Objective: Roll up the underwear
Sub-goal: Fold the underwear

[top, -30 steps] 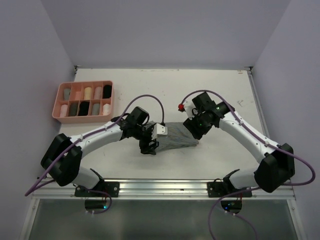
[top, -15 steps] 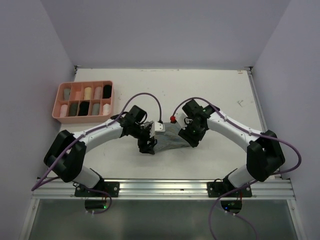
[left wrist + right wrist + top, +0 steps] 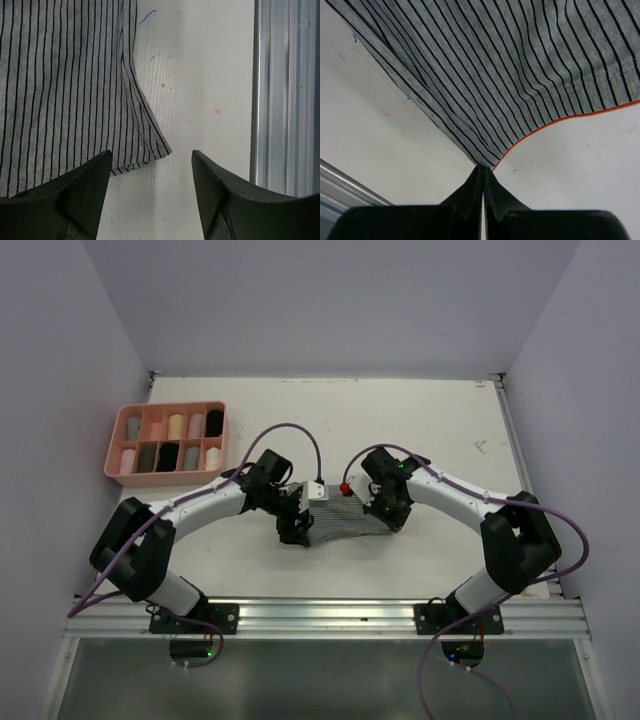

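Note:
A grey striped underwear (image 3: 340,520) lies flat on the table between the two arms. My right gripper (image 3: 388,515) is at its right end. In the right wrist view, the right gripper (image 3: 484,167) is shut on the pointed corner of the underwear (image 3: 520,65), where an orange trim meets the striped edge. My left gripper (image 3: 298,530) is at the garment's left end. In the left wrist view, the left gripper (image 3: 150,152) stands open over a corner of the underwear (image 3: 65,85), with nothing held between its fingers.
A pink tray (image 3: 112,448) with rolled garments in its compartments stands at the far left. A metal rail (image 3: 320,612) runs along the table's near edge and shows as the rail (image 3: 280,90) close to the left gripper.
My right gripper has moved down to the underwear and shut on its corner. The left gripper has stayed open and shifted only slightly.

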`<state>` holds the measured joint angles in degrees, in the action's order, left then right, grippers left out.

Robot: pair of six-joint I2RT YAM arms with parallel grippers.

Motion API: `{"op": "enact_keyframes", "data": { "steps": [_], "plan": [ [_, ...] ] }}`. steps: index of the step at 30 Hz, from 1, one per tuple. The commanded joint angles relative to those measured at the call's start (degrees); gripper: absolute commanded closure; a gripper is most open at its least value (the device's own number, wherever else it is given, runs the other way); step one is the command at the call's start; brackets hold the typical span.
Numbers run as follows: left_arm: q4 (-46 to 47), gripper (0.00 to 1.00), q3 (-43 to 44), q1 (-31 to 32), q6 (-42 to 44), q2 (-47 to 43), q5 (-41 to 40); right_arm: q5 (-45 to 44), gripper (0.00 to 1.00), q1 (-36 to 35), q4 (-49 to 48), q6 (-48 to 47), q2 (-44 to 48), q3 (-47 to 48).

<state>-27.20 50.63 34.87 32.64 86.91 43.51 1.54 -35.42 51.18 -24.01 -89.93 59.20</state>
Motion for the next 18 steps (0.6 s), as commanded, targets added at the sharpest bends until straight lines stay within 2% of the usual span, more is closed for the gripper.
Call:
{"op": "enact_keyframes", "data": {
  "steps": [1,2,9,14,18],
  "plan": [
    [4.96,0.32,-1.49,0.19,0.84,-0.25,0.71,-2.77,0.96,-0.26,-1.17,-2.18,-0.59,0.65],
    [5.92,0.32,-1.85,0.46,0.93,-0.51,0.01,-2.95,1.00,-0.26,-1.08,-1.83,-0.77,0.83],
    [11.73,0.34,-7.20,3.09,-1.09,-5.26,-6.94,-3.56,1.00,-0.26,-1.78,0.01,-0.77,0.48],
    [17.42,0.44,-10.90,4.50,-5.12,-9.91,-11.77,-4.70,1.00,-0.26,-2.22,1.51,-0.86,0.74],
    [21.48,0.47,-14.85,6.25,-6.10,-14.31,-14.58,-4.88,1.00,-0.26,-2.40,2.04,-1.12,1.71]
  ]
}}
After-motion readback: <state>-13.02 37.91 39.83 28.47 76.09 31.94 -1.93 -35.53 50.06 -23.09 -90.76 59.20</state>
